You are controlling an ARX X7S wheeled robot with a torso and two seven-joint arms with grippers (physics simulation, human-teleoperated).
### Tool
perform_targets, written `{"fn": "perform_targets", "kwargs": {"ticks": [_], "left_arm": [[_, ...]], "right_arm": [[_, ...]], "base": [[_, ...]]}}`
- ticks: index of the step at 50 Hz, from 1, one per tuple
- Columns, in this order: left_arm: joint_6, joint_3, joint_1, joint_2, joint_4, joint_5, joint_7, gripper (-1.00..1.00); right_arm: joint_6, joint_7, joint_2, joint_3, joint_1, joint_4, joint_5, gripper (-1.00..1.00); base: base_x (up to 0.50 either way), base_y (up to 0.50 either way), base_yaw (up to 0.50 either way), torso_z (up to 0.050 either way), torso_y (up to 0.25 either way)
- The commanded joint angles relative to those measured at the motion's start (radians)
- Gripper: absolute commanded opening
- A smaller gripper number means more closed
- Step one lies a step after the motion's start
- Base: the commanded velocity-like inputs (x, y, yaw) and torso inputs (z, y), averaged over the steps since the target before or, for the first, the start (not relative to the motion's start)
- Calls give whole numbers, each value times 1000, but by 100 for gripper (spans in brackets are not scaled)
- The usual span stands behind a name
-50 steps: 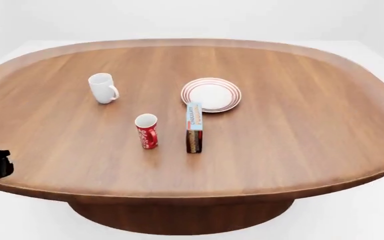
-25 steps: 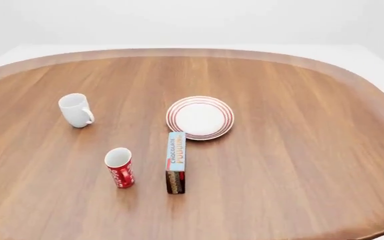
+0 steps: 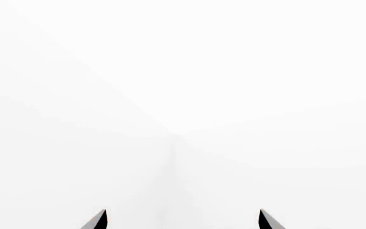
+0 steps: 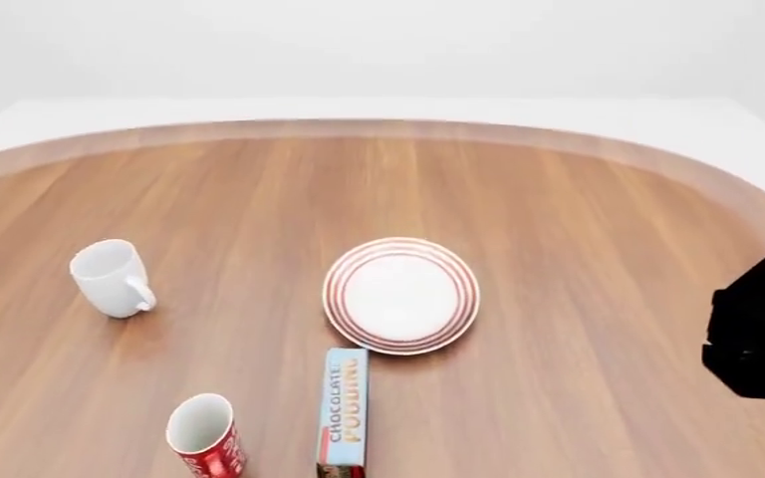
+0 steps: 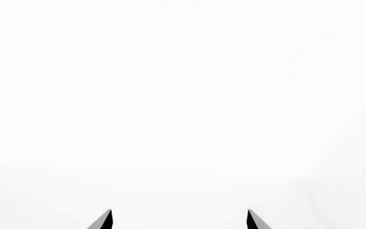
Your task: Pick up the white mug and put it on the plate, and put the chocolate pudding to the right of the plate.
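Observation:
The white mug stands upright at the left of the wooden table, its handle towards the near right. Mid-table lies the plate, white with red rings and nothing on it. Just in front of the plate's near-left rim lies the chocolate pudding carton, blue face up, cut by the view's lower edge. My left gripper and right gripper are both open; their wrist views show only blank white between the dark fingertips. A black part of my right arm shows at the right edge, far from everything.
A red cup with white lettering stands upright at the near left, beside the pudding carton. The table's curved far rim runs across the back, with white floor beyond it.
The head view has moved closer over the table, so mug, plate and carton sit lower and larger. My left arm has left the view; the right arm looms larger at the right edge.

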Motion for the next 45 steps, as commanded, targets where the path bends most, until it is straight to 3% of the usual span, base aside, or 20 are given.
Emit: {"fn": "perform_targets", "kwargs": {"ticks": [1, 35, 45], "left_arm": [[2, -23, 4, 12, -6, 0, 13, 100], [7, 6, 19, -8, -13, 8, -10, 100], [7, 10, 20, -16, -12, 6, -15, 100]], "right_arm": [[-12, -24, -11, 16, -4, 6, -13, 100], [-16, -2, 0, 2, -10, 11, -16, 100], [31, 38, -3, 21, 4, 13, 8, 100]], "base": [[500, 0, 0, 0, 0], [500, 1, 0, 0, 1], [34, 1, 0, 0, 0]]}}
